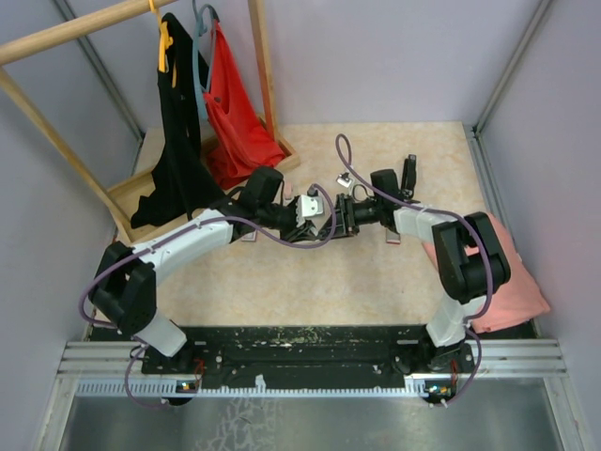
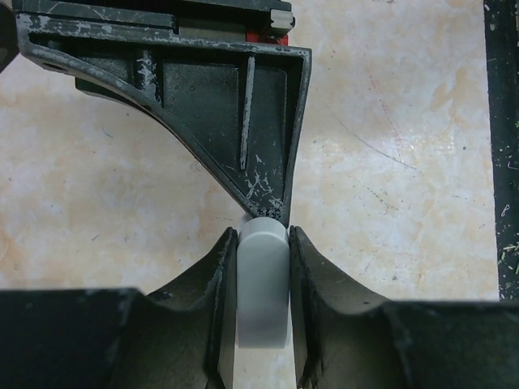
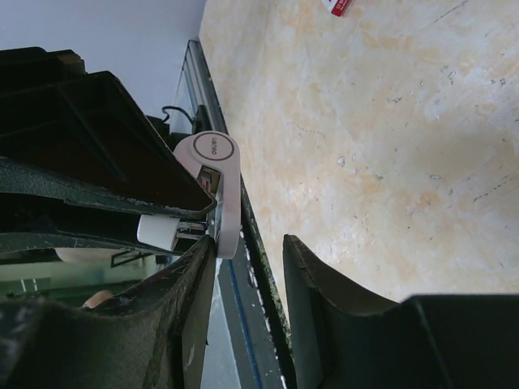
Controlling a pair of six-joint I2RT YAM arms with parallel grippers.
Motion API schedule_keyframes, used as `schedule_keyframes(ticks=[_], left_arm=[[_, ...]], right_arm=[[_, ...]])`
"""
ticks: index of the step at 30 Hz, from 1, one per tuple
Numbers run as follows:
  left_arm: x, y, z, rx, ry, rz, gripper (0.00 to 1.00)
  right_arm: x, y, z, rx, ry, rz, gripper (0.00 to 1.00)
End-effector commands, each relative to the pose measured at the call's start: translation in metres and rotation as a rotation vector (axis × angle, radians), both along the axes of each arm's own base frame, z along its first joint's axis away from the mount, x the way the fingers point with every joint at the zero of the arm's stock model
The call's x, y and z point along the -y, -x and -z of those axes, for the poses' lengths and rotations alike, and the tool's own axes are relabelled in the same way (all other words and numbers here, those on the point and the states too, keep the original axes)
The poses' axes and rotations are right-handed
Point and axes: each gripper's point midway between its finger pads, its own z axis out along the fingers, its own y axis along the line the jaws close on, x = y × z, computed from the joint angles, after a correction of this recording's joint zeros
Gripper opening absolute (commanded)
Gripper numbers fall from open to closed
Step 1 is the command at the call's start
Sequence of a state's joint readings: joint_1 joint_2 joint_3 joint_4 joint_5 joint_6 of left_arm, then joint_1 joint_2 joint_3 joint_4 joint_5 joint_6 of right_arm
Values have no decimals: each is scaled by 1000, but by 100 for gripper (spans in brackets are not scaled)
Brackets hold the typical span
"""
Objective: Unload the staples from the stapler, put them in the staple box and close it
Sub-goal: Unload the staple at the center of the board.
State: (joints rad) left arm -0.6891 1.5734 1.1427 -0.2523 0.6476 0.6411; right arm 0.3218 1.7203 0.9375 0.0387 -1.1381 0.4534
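Stapler in L tool grip

Beige marbled table, pink cloth, wooden rack base

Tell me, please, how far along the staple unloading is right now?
Done: the left gripper is shut on the rounded end of the white-grey plastic stapler. In hand: the right gripper, jaws apart, sits beside the stapler, one finger close against it. Left: no silver-grey staples are visible outside the stapler, so removing them apparently remains.
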Motion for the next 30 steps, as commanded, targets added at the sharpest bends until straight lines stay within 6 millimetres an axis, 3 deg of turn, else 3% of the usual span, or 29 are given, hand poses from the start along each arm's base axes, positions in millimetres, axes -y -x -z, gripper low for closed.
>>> schedule_keyframes(ticks=[1, 7, 16, 30], left_arm=[[11, -1, -17, 25, 68, 33, 0], [12, 3, -16, 12, 73, 53, 0], [14, 2, -18, -1, 83, 45, 0], [-13, -21, -54, -36, 270, -62, 0]], right_arm=[[-11, -3, -9, 28, -31, -41, 38], [-14, -4, -14, 8, -56, -49, 32], [-16, -4, -13, -22, -84, -62, 0], [8, -31, 8, 15, -9, 73, 0]])
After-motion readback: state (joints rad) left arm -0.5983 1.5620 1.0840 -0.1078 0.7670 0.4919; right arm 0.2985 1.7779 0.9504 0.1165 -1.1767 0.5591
